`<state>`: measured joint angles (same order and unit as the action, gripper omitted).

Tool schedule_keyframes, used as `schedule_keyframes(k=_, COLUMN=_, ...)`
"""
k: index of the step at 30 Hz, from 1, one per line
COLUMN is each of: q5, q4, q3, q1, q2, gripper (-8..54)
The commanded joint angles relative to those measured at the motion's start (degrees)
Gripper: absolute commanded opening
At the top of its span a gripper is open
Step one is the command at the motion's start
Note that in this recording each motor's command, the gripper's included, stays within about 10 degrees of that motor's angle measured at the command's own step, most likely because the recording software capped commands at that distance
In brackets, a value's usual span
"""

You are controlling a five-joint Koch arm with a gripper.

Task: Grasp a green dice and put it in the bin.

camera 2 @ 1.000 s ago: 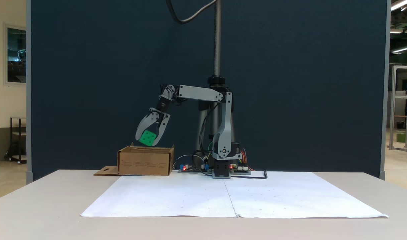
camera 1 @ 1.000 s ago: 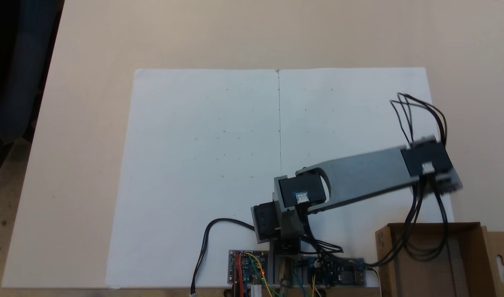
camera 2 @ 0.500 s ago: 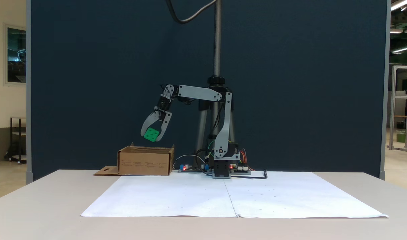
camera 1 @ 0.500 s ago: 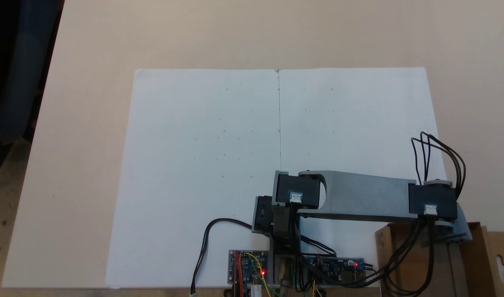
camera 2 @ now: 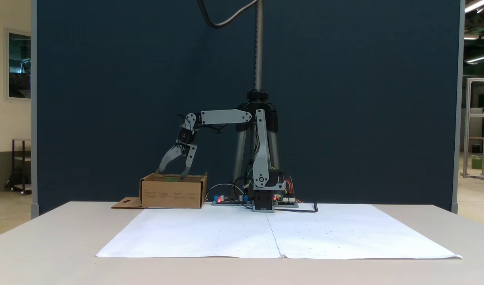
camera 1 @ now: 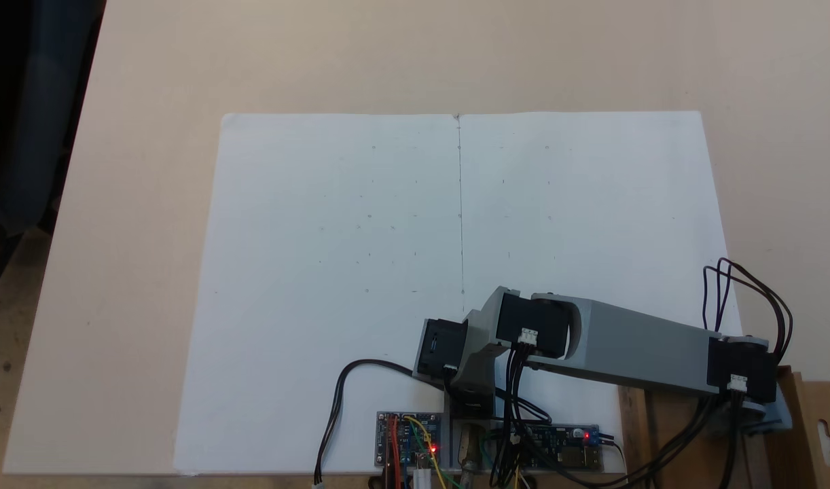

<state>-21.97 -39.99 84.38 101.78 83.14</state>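
Observation:
In a fixed view from the front, my gripper [camera 2: 172, 174] hangs open over the bin [camera 2: 172, 194], a shallow brown cardboard box. Its two grey fingertips [camera 2: 182, 176] dip to about the box's top rim, and nothing sits between them. The green dice is in the bin; a bit of green shows just inside the rim. In a fixed view from above, the forearm and the black wrist motor [camera 1: 741, 373] reach over the bin [camera 1: 805, 407] at the lower right corner and cover the gripper.
White paper [camera 1: 388, 272] covers the middle of the tan table [camera 1: 150, 68]. Circuit boards and wires [camera 1: 415, 441] sit by the arm's base. The bin's flap with a cut-out slot [camera 1: 826, 431] juts out at the right edge. A tripod pole [camera 2: 258, 47] stands behind the arm.
The arm swung over the bin and came down. The gripper, which held the green dice above the box, has opened, and the dice is gone from between the fingers.

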Motion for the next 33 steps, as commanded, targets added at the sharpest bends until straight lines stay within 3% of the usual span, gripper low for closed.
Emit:
schedule_keyframes(k=1, q5=-6.1, q4=2.3, q3=-1.1, q1=1.1, q2=1.2, gripper=40.9)
schedule_keyframes(k=9, q5=-5.4, q4=4.7, q3=-1.3, q1=1.4, q2=1.5, gripper=41.0)
schedule_keyframes(k=18, q5=18.3, q4=2.5, q3=-6.9, q1=-4.2, q2=5.8, gripper=41.3)
schedule_keyframes(k=24, q5=26.5, q4=-1.8, q3=-6.9, q1=-25.6, q2=14.9, gripper=41.7)
schedule_keyframes(k=33, q5=27.0, q4=0.7, q3=-6.4, q1=-59.4, q2=20.2, gripper=41.8)
